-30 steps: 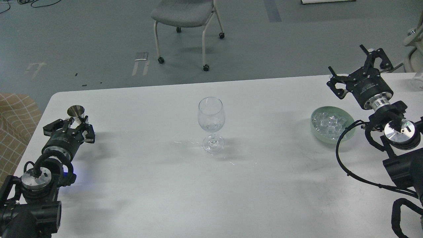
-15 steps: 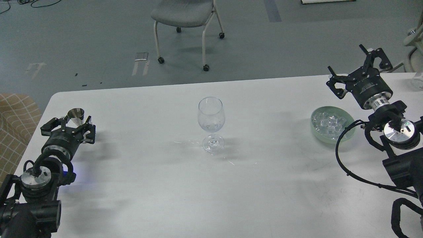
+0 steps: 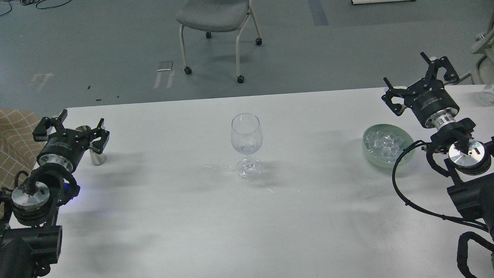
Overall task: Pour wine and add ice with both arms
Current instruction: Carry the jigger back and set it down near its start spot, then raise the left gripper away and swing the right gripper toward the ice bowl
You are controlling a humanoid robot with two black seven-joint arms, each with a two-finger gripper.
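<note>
Floor (image 3: pixel 96 42): grey-blue, with pale tape marks (image 3: pixel 164 73) and a darker strip. One grey upholstered chair (image 3: pixel 216 23) on castors stands beyond the white table (image 3: pixel 231 224). Tan checked fabric (image 3: pixel 15 146) at left edge. Lighting even, soft shadows.

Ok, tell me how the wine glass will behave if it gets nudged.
The glass probably tips easily: a tall bowl on a thin stem over a small foot. It looks thin and clear, so likely fragile. Nearly empty, it should be light and may slide on the smooth table.
</note>
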